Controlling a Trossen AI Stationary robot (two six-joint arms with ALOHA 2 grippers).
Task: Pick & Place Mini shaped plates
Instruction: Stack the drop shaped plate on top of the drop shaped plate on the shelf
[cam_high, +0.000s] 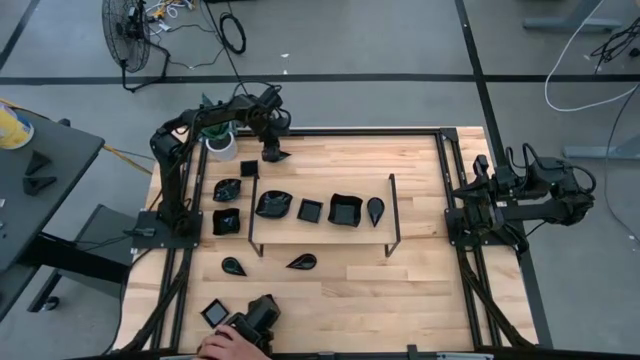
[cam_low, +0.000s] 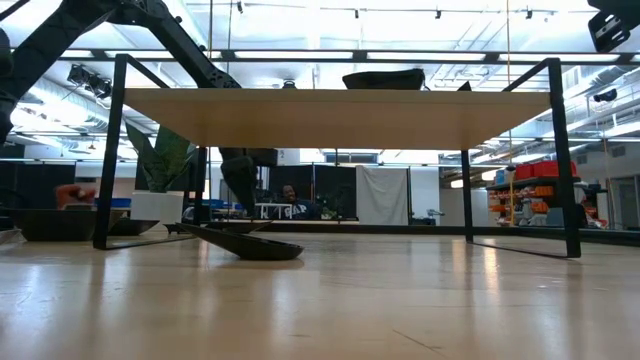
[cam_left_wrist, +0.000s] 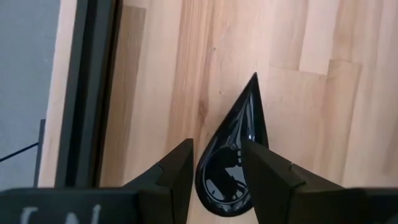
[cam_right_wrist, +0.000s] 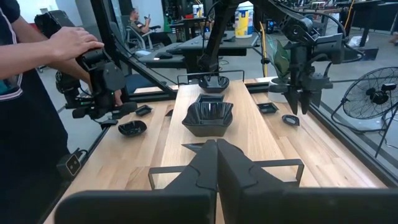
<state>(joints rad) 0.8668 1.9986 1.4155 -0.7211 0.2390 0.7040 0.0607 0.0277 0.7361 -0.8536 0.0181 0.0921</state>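
The left gripper (cam_left_wrist: 216, 177) is part open just over a glossy black teardrop-shaped mini plate (cam_left_wrist: 233, 163) on the wooden table's (cam_high: 420, 290) far left corner. Such a thin, slick edge-grip is risking the plate swivelling or slipping free. The right gripper (cam_right_wrist: 216, 163), shut and empty, is waiting at the right edge.

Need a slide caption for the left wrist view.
Left pincer open over a teardrop plate on the wooden table.

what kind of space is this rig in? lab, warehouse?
Probably an open robotics lab or workshop. A black floor fan and loose cables sit on the grey floor beside the wooden table, the low view shows a large hall with strip lights, and a person's hand holds a camera rig.
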